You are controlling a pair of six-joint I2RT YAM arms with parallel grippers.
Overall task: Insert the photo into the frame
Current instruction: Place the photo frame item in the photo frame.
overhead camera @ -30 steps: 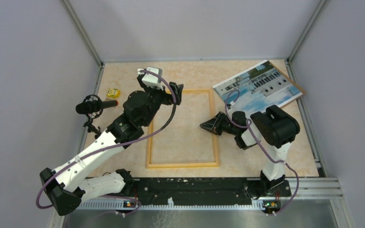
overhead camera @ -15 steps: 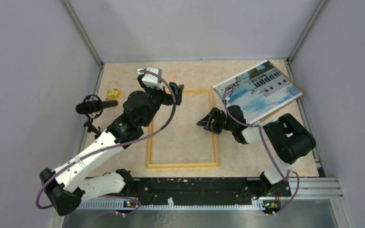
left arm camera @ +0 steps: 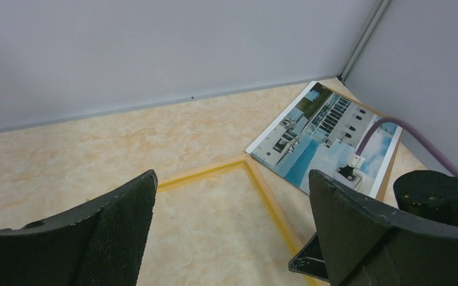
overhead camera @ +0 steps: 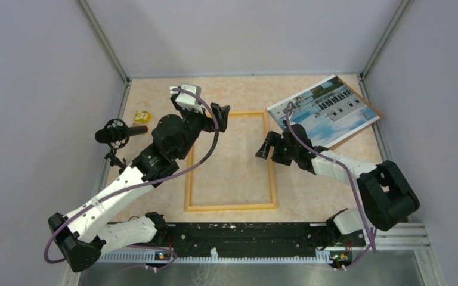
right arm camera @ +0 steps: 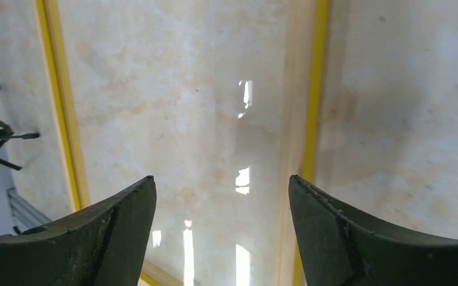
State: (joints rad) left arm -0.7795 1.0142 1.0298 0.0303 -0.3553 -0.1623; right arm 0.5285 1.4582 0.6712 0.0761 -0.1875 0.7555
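- The frame [overhead camera: 229, 207] lies flat at mid-table: a tall rectangle of narrow yellow-orange wooden rails with nothing in its opening. It looks light, so a stray finger or elbow could skate it across the smooth marbled table [overhead camera: 310, 190].
- The right gripper [overhead camera: 266, 146] hangs over the frame's right rail with its jaws spread wide and nothing between them. Its pads [right arm camera: 113, 238] are matte black with a fine grain. Below them, bright glints suggest a glossy clear pane [right arm camera: 214, 119], which would likely be slippery and easy to smear.
- The left gripper [overhead camera: 219, 115] sits above the frame's far-left corner, jaws fully apart and empty.
- The photo [overhead camera: 328, 113] lies picture-up in the far right corner, skewed to the frame. Its nearest corner is just beside the frame's far-right corner; whether they touch I cannot tell.
- It is a thin printed sheet lying flush on a stiff brown board [overhead camera: 374, 111]. Fingers may fail to get under its edge, or may lift the board with it.
- Pinched at one corner, the sheet would probably sag and crease. If it is not squared up first, a corner could ride up on a rail.
- The right arm's purple cable [overhead camera: 287, 119] loops over the photo's near corner and might drag it.
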